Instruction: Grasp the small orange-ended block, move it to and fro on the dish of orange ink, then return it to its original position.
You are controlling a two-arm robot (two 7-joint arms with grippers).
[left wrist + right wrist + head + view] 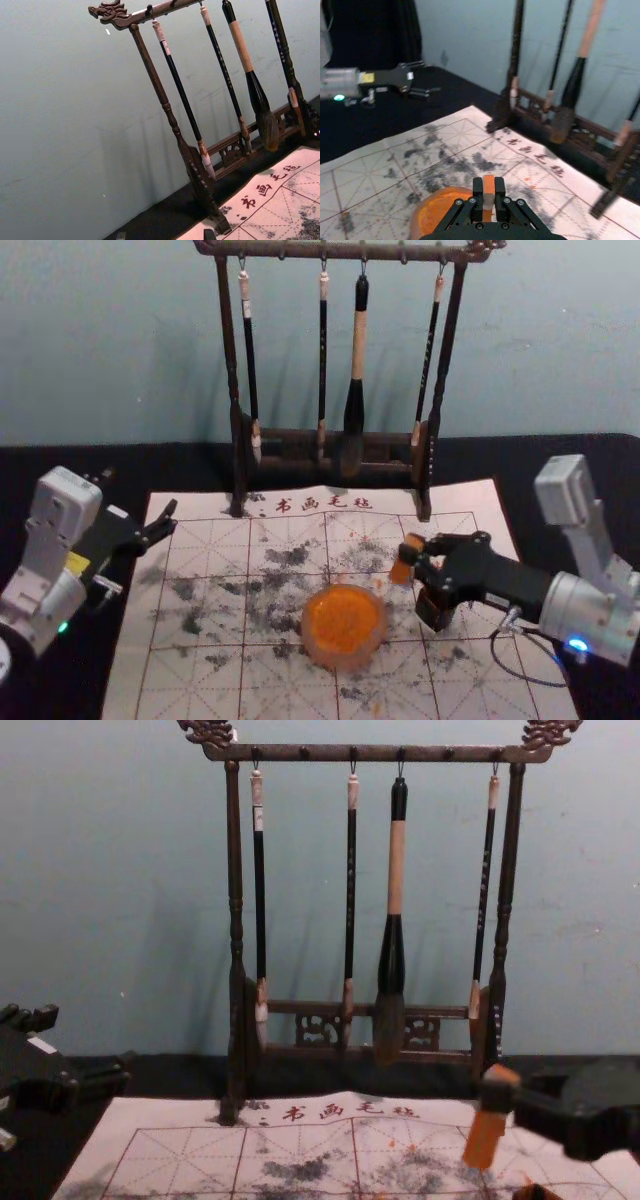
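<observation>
Block (401, 569), small, slim and orange-ended with a pale middle band, is pinched between the fingers of the right gripper (411, 559), right of centre in the head view. It tilts slightly in the chest view, at lower right. Just beside it, apart and lower in the head view, the round, translucent dish of orange ink (343, 624) rests on the white, red-gridded, ink-stained felt mat (205, 673). The black left gripper (171, 517) hangs empty at centre left, fingers spread.
</observation>
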